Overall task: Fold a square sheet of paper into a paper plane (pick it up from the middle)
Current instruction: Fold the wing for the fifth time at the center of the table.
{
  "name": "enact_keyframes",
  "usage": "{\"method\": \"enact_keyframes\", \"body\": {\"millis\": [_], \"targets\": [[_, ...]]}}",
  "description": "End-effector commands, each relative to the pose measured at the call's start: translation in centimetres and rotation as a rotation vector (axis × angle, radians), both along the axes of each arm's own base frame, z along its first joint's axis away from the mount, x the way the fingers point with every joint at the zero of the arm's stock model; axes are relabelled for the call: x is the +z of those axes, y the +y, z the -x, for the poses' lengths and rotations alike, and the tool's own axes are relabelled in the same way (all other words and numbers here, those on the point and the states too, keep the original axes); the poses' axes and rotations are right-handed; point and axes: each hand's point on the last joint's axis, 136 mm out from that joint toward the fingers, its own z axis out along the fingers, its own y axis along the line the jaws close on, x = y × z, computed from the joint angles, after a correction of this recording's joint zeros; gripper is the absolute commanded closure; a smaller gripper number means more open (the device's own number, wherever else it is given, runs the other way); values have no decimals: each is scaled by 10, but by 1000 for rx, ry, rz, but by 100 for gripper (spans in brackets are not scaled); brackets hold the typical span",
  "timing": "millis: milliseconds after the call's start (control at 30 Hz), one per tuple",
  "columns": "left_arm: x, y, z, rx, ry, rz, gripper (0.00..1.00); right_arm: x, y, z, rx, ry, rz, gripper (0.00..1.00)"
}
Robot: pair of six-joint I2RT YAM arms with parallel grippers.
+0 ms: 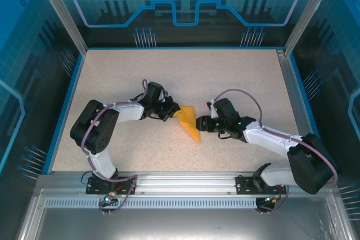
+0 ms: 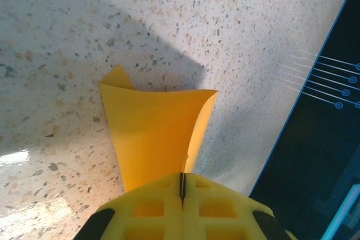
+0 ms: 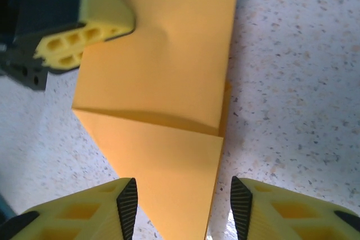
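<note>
Paper (image 1: 189, 123) pinched in left end effector (image 1: 175, 113); right end effector (image 1: 201, 125) open, straddling tip.

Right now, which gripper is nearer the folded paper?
Left. The left gripper is shut on the paper, pinching it near a corner. The right gripper is open, with a finger on either side of the paper's pointed end, not clamping it.

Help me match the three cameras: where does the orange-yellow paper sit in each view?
Top external: paper at the centre of the table.
Left wrist: paper mid-frame, fanning up from the shut left gripper.
Right wrist: paper mid-frame, left gripper on its upper-left corner.
Shared landmark: the left gripper's yellow fingers pinching the paper.
</note>
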Motion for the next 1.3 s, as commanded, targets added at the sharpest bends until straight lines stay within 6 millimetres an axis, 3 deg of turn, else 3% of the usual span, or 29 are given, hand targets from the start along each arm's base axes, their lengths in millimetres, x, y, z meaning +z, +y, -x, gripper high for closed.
{"method": "enact_keyframes", "body": {"millis": [0, 233, 433, 800, 900, 1267], "targets": [[6, 7, -2, 3, -7, -31, 100, 5, -1, -3, 55, -200, 172, 47], [7, 5, -2, 1, -5, -23, 100, 15, 38, 26, 324, -523, 397, 45], [6, 4, -1, -4, -1, -18, 100, -3, 46, 31, 391, -626, 666, 48], [7, 4, 0, -8, 0, -15, 100, -24, 50, 21, 384, -631, 853, 58], [7, 4, -1, -6, 0, -18, 100, -27, 45, 20, 372, -619, 884, 66], [8, 4, -1, -10, 1, -17, 100, -36, 41, 24, 366, -585, 877, 72]]}}
